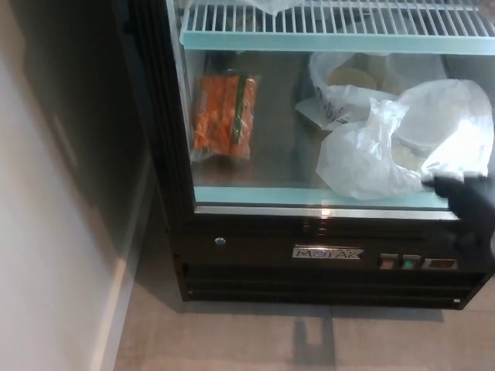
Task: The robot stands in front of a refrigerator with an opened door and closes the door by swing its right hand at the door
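Observation:
The refrigerator (255,270) is a black cabinet with a glass door (176,139). The door lies flat against the front, its lower edge along the pale sill (263,209). My right hand (466,204) shows as a dark, blurred shape at the right edge, low in front of the door's bottom right corner. Its grip is too blurred to read. Behind the glass I see a bag of carrots (221,114), white plastic bags (402,147) and a white wire shelf (332,22). My left hand is out of the picture.
A light wall (46,247) stands close on the left, with a dark gap between it and the cabinet. Below the door sit a maker's label (326,253) and small buttons (401,263). Grey floor tiles (263,340) lie in front.

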Tool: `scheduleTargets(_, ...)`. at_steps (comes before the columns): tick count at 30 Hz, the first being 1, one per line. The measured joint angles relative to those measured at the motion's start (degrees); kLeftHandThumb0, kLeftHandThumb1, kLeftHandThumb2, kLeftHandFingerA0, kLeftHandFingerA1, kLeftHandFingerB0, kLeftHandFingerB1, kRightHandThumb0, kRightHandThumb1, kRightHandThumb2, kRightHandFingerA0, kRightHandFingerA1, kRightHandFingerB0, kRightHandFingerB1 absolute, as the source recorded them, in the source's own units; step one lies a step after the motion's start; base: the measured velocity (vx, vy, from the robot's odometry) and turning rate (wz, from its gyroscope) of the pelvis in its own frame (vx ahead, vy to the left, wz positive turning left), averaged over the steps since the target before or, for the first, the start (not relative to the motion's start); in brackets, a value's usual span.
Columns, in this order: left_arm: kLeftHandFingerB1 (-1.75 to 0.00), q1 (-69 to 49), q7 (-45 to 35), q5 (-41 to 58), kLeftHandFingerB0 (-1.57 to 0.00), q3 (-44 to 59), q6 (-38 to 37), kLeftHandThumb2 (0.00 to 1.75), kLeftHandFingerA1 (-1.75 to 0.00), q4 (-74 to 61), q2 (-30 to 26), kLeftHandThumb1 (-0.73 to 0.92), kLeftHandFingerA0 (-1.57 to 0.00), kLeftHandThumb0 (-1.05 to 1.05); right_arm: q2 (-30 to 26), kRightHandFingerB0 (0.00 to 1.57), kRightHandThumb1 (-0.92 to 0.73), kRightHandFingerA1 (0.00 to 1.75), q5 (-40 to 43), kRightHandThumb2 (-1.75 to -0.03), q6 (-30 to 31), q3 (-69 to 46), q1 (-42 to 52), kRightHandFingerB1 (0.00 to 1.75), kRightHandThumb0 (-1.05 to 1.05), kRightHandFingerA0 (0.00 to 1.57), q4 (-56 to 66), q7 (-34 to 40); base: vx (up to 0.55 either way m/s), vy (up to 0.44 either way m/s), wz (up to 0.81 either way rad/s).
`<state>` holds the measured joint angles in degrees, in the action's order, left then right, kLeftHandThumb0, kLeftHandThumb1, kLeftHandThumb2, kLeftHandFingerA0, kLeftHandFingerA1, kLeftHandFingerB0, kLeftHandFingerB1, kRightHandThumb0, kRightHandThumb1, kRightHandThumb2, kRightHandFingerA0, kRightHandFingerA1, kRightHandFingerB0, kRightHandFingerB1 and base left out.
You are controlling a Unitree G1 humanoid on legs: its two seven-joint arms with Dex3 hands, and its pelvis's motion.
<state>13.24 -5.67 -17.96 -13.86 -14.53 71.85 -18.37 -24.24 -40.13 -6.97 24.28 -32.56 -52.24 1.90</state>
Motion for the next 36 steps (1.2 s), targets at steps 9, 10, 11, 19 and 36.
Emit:
scheduleTargets(9,-0.36,0.21,-0.03,-0.03,-0.43,-0.31,-0.07,0.60,-0.42,0.11,-0.17,0.70,-0.53,-0.39,-0.66,0.18,-0.86,0.31,2.29,-0.66,-3.93,-1.95,17.36,0.27,-0.64,0.23,3.50,1.22,0.00,0.000,0.00)
scheduleTargets(10,-0.36,0.21,-0.04,-0.03,-0.43,-0.30,-0.07,0.60,-0.42,0.12,-0.18,0.70,-0.53,-0.39,-0.66,0.18,-0.86,0.31,2.60,-0.66,-4.36,-2.36,19.10,0.27,-0.64,0.23,3.86,1.29,0.00,0.000,0.00)
scheduleTargets(11,-0.36,0.21,-0.04,-0.02,-0.43,-0.30,-0.08,0.60,-0.42,0.15,-0.18,0.70,-0.53,-0.39,-0.67,0.18,-0.86,0.31,3.22,-0.66,-4.96,-2.96,21.35,0.27,-0.64,0.23,4.26,1.39,0.00,0.000,0.00)
scheduleTargets(19,-0.35,0.34,-0.03,-0.04,-0.41,-0.34,-0.13,0.61,-0.42,0.30,-0.11,0.70,-0.52,-0.39,-0.06,0.21,-0.84,0.30,7.10,-0.66,-7.90,-7.14,28.50,0.28,-0.57,0.24,3.08,2.29,0.00,0.001,0.03)
scheduleTargets(36,-0.11,0.20,8.90,4.97,0.00,13.55,-4.04,0.61,-0.80,-0.39,5.98,0.60,-0.71,-0.15,2.11,0.29,-0.75,0.35,15.06,-0.63,-8.95,-18.17,29.61,0.31,-0.47,0.41,-14.84,2.38,0.00,0.000,0.01)
